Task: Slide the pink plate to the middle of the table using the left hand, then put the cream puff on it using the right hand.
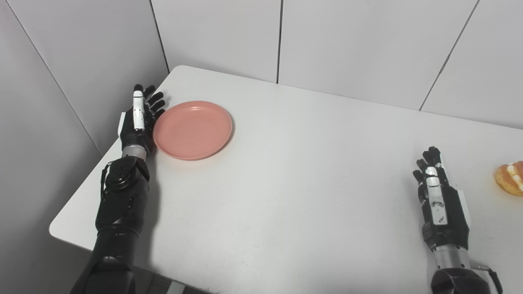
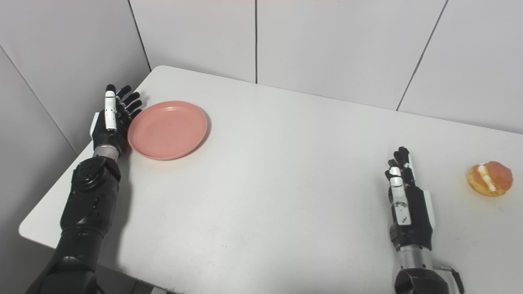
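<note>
The pink plate [image 1: 193, 129] sits near the table [image 1: 286, 183] corner, unmoved; my left hand [image 1: 141, 116], fingers [image 1: 152, 100] spread, stands against its outer rim. The cream puff [image 2: 489, 178] lies far from the plate, beside my right hand [image 2: 406, 196], whose fingers are extended and holding nothing.

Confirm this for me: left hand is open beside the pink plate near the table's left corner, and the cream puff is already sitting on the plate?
Not quite. The pink plate is bare; the cream puff lies on the table far right, beyond the right hand, as the right eye view shows. The left hand is open beside the plate.
</note>
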`<action>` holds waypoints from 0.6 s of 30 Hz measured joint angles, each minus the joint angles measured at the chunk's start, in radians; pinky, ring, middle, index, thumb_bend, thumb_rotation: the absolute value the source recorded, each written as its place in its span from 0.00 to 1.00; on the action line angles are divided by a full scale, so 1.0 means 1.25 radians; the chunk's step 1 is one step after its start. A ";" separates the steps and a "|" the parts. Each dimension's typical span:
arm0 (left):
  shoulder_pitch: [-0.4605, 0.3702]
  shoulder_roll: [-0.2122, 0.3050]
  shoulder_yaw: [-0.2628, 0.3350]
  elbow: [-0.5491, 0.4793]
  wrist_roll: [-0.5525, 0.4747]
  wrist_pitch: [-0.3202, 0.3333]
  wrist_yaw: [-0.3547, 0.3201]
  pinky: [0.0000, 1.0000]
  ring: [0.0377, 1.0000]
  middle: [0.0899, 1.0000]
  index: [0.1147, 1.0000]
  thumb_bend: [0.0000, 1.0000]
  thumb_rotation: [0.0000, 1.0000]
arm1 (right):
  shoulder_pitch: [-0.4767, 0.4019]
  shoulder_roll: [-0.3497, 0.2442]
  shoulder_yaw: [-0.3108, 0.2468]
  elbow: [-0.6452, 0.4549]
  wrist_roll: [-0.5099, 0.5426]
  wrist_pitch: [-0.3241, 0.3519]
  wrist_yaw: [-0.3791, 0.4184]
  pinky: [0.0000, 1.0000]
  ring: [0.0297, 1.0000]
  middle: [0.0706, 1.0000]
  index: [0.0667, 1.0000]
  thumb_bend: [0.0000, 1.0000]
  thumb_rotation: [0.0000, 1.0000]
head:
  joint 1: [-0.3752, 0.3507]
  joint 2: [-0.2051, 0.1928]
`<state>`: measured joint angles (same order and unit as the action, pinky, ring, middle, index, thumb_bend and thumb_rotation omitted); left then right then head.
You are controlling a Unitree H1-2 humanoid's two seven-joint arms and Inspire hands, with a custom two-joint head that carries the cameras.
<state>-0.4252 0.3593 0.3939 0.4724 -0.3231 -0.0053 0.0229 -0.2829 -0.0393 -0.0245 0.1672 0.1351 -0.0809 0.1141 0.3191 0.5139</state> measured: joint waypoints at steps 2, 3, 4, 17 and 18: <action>0.000 -0.001 -0.015 0.003 0.005 -0.012 0.000 0.86 0.87 0.86 0.83 0.68 1.00 | -0.002 0.000 -0.001 0.002 0.004 0.000 0.000 1.00 1.00 1.00 0.99 0.53 0.83 | -0.001 0.000; 0.000 -0.001 -0.021 0.005 0.011 -0.016 -0.001 0.87 0.88 0.86 0.84 0.68 1.00 | -0.003 0.000 -0.001 0.003 0.005 0.000 0.001 1.00 1.00 1.00 0.99 0.54 0.83 | -0.004 0.000; 0.000 -0.002 -0.025 0.007 0.012 -0.021 -0.001 0.87 0.88 0.86 0.83 0.68 1.00 | -0.003 0.000 -0.001 0.003 0.007 0.000 0.002 1.00 1.00 1.00 0.98 0.55 0.82 | -0.004 0.000; -0.002 -0.045 -0.062 -0.054 -0.005 0.033 -0.014 0.86 0.86 0.84 0.82 0.63 1.00 | -0.009 0.000 0.000 0.009 0.005 -0.001 0.001 1.00 1.00 1.00 0.99 0.58 0.84 | -0.032 0.009; -0.002 -0.052 -0.061 -0.066 -0.011 0.045 -0.014 0.86 0.87 0.85 0.82 0.62 1.00 | -0.009 0.000 0.000 0.009 0.004 -0.001 0.001 1.00 1.00 1.00 0.99 0.57 0.84 | -0.038 0.009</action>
<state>-0.4278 0.2945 0.3171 0.3902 -0.3364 0.0509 0.0048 -0.2937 -0.0396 -0.0250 0.1787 0.1399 -0.0816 0.1152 0.2716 0.5246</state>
